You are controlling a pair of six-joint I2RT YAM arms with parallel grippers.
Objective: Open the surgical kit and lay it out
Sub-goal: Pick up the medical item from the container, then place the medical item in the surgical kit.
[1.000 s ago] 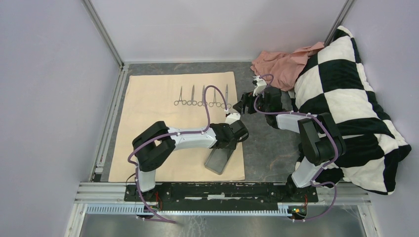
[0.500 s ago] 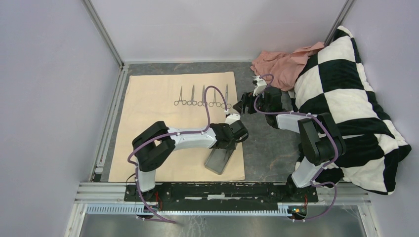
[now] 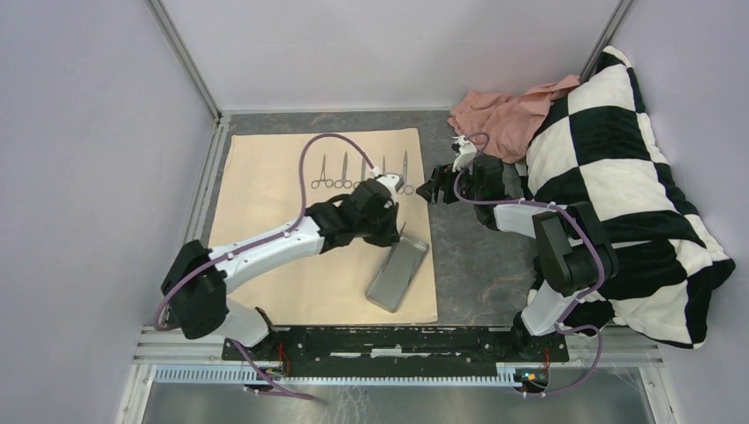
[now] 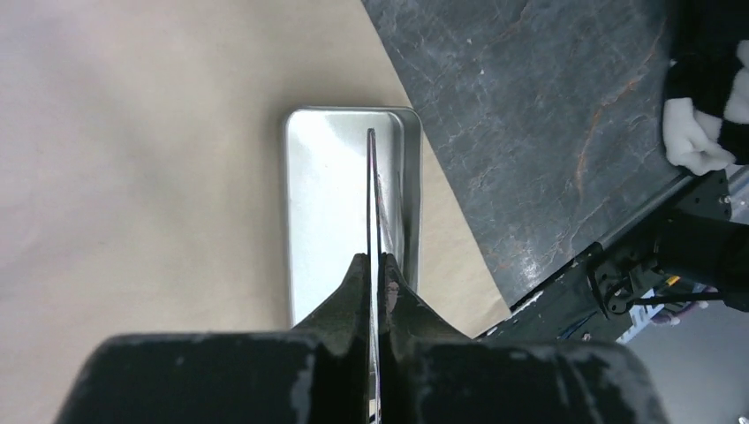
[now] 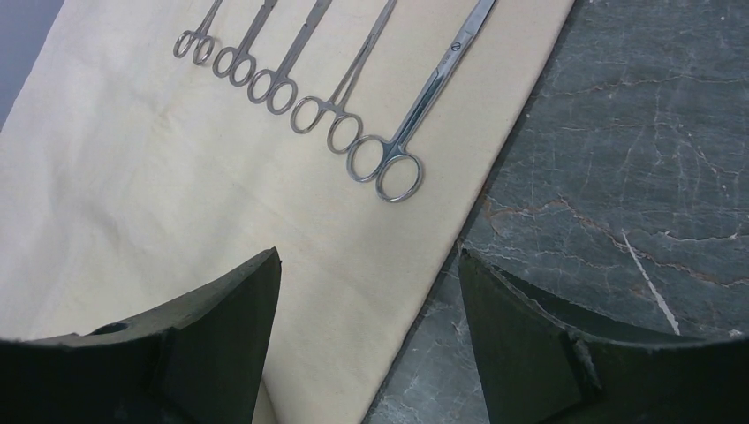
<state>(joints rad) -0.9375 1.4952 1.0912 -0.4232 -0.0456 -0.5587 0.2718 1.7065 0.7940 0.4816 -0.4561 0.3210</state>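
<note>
The beige cloth wrap (image 3: 274,221) lies spread flat on the table. Several slim silver scissor-handled instruments (image 3: 353,172) lie in a row at its far side; they also show in the right wrist view (image 5: 353,88). The steel tray (image 3: 397,274) rests on the cloth's near right corner. My left gripper (image 3: 395,228) hovers above the tray (image 4: 327,194), shut (image 4: 372,265) on a thin silver instrument (image 4: 371,194) seen edge-on. My right gripper (image 3: 433,190) is open and empty (image 5: 366,265) over the cloth's right edge (image 5: 177,194), near the scissors (image 5: 433,88).
A crumpled pink cloth (image 3: 499,110) and a black-and-white checkered blanket (image 3: 618,177) lie at the back right and right. Dark stone tabletop (image 3: 477,265) shows right of the cloth. A metal rail (image 3: 397,340) runs along the near edge. Walls close in left and back.
My left arm has unfolded, its elbow swinging out to the left, and its gripper has risen above the tray. The right arm has not moved.
</note>
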